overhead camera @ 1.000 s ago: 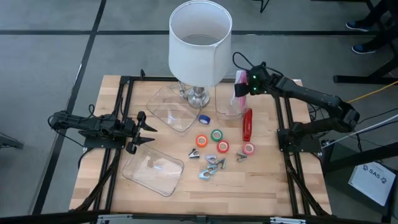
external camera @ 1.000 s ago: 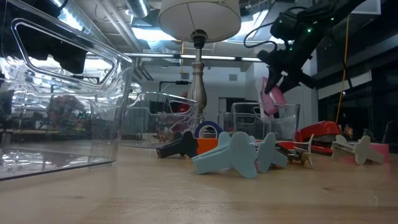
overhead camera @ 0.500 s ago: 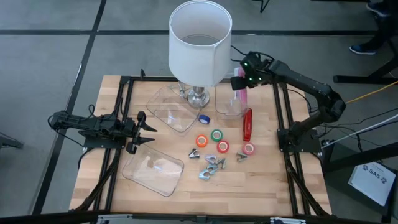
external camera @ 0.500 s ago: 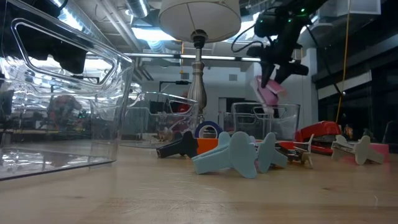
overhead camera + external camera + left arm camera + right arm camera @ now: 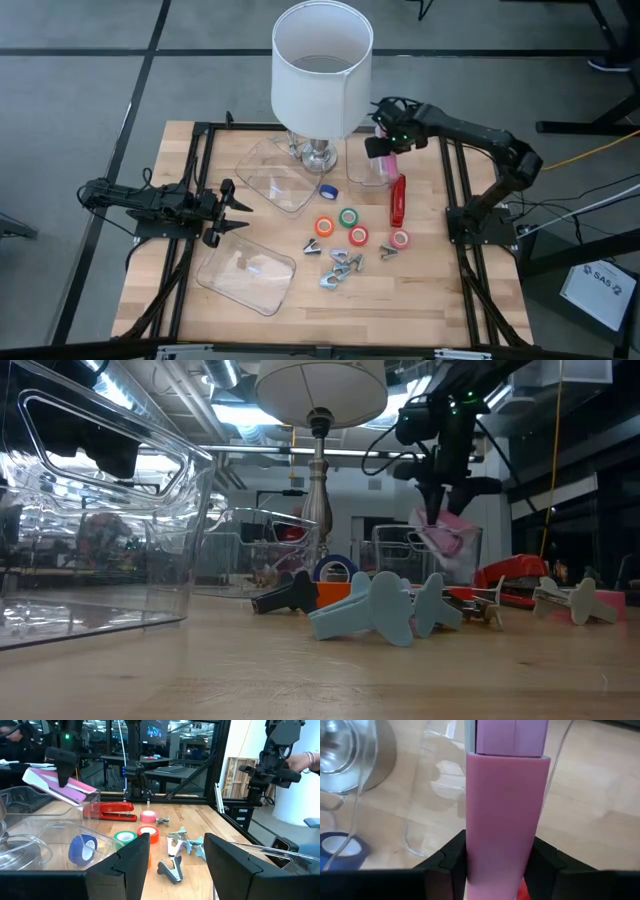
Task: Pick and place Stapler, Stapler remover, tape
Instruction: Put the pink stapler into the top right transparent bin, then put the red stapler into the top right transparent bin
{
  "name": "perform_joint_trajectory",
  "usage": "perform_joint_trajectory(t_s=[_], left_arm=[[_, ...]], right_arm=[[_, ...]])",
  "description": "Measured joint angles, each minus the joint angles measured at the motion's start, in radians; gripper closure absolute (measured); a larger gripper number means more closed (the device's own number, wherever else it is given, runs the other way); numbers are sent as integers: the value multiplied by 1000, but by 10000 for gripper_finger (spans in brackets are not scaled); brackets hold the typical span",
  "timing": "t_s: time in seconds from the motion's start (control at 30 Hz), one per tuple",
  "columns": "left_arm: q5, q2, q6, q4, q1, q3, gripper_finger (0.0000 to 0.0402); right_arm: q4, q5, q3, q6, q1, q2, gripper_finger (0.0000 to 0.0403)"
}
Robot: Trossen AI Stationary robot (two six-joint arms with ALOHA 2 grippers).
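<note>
Wooden slat table (image 5: 420, 290), pale grain, black frame rails on both sides. White drum-shaded lamp (image 5: 321, 68) at upper centre of the high view, with a glossy glass-and-metal base.

Three clear plastic containers: a small square one (image 5: 364, 172) right of the lamp base, a larger one (image 5: 277, 178) left of it, and a shallow tray (image 5: 246, 272) at lower left of the table.

I see the right gripper (image 5: 385, 146) at upper centre-right of the high view, arm reaching in from the right edge and bent at the elbow. Its fingers are clamped on a pink stapler (image 5: 389, 155), a smooth, matte, box-like bar. In the low view the pink stapler (image 5: 442, 532) hangs tilted just above the rim of the small square container. In the right wrist view, pink fills the gap between both dark fingers (image 5: 445, 865).

A red stapler (image 5: 397, 199), glossy, lies lengthwise just right of that container.

Tape rolls sit loose mid-table: blue (image 5: 328, 190), orange (image 5: 324, 226), green (image 5: 348, 217), red-pink (image 5: 358, 236), and pink (image 5: 400, 240) farther right. Below them is a cluster of small grey claw-shaped staple removers (image 5: 340, 268).

The left gripper (image 5: 237, 209) waits at the left table edge, arm lying low and horizontal, fingers apart and holding nothing; the left wrist view shows a clear gap between them.
</note>
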Motion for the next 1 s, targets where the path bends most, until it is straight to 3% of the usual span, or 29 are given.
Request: perform_joint_trajectory(t_s=[0.5,1.0], left_arm=[[0,0,0,0,0,0,217],[0,0,0,0,0,0,217]], right_arm=[[13,-8,0,15,27,143,246],[51,26,0,-11,19,150,219]])
